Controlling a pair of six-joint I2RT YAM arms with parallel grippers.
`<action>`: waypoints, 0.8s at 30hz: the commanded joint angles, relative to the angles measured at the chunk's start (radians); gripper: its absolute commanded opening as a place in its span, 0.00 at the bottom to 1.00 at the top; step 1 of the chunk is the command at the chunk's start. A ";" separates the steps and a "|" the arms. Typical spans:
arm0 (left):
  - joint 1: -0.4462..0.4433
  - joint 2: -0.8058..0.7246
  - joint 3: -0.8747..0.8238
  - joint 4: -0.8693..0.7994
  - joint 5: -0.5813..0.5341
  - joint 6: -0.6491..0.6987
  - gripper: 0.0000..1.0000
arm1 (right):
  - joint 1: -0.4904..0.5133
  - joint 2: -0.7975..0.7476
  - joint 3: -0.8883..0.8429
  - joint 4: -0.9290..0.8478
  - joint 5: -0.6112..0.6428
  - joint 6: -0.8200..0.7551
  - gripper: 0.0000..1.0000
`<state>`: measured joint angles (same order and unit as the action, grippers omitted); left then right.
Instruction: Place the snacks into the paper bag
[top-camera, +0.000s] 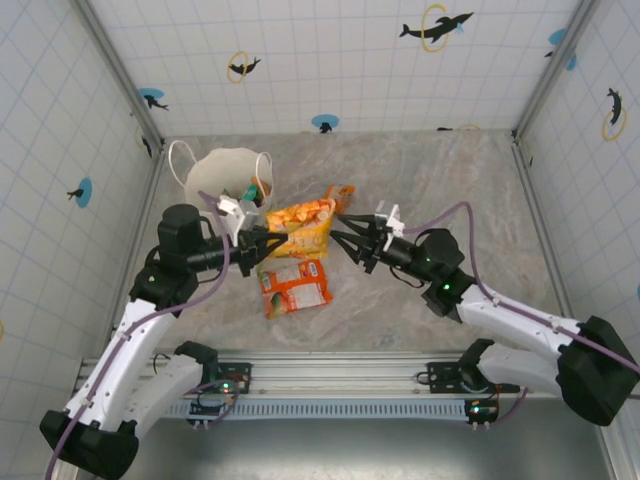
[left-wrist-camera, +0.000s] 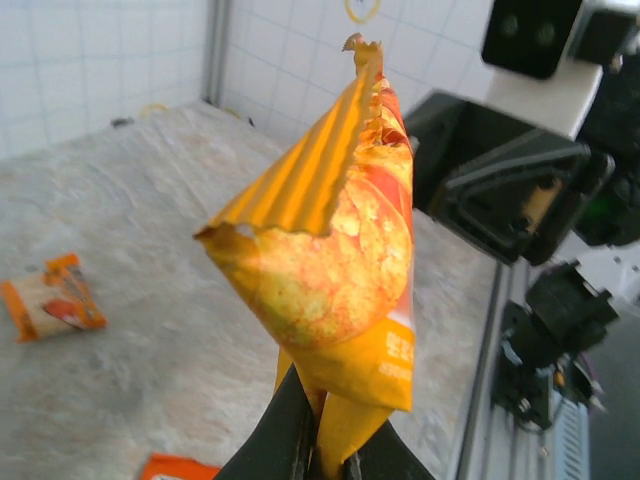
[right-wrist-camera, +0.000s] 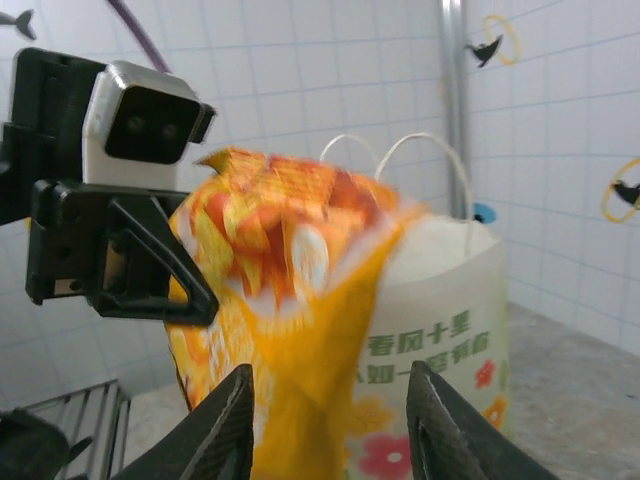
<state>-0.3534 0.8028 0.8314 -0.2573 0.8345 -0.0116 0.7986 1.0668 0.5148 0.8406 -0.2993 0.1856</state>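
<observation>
Grey marbled surface (top-camera: 450, 200), boxed on three sides by white tiled walls (top-camera: 330, 60) with dolphin stickers (top-camera: 435, 25); metal rail (top-camera: 330, 375) along the near edge.

Paper bag (top-camera: 228, 175) stands at 10 o'clock from the surface centre, mouth up, close to the left wall and rear corner. From the right wrist its printed side (right-wrist-camera: 450, 300) and string handles (right-wrist-camera: 400, 150) show behind the packet.

Yellow-orange packet (top-camera: 303, 228) is lifted off the surface near centre, at 4 o'clock from the bag, between the two arms.

Left pincer (top-camera: 268, 243): closed tight on the packet's lower end (left-wrist-camera: 325, 430), packet (left-wrist-camera: 335, 260) standing upright above it, crimped top edge torn-looking.

Right pincer (top-camera: 345, 240): jaws parted at the packet's 3 o'clock edge. Right wrist view: packet (right-wrist-camera: 290, 290) sits between the fingers (right-wrist-camera: 450, 430), this finger clear of it; contact on the other side, cannot tell.

Red-orange packet (top-camera: 294, 287) lies flat at 6 o'clock from the held one. Small orange packet (top-camera: 342, 193) lies at 1 o'clock from it.

Open room: bare marble from 12 through 5 o'clock, out to the right wall.
</observation>
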 joint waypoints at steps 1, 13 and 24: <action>-0.001 -0.012 0.075 0.100 -0.112 -0.048 0.06 | -0.004 -0.053 -0.061 0.024 0.141 0.009 0.45; -0.002 0.034 0.257 0.312 -0.740 -0.059 0.09 | 0.004 -0.070 -0.112 -0.023 0.157 0.041 0.47; -0.002 0.180 0.375 0.112 -0.959 0.011 0.14 | 0.011 -0.088 -0.128 -0.073 0.167 0.034 0.49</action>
<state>-0.3534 0.9672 1.1774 -0.0467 -0.0547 -0.0227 0.8032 1.0023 0.4034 0.7872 -0.1490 0.2211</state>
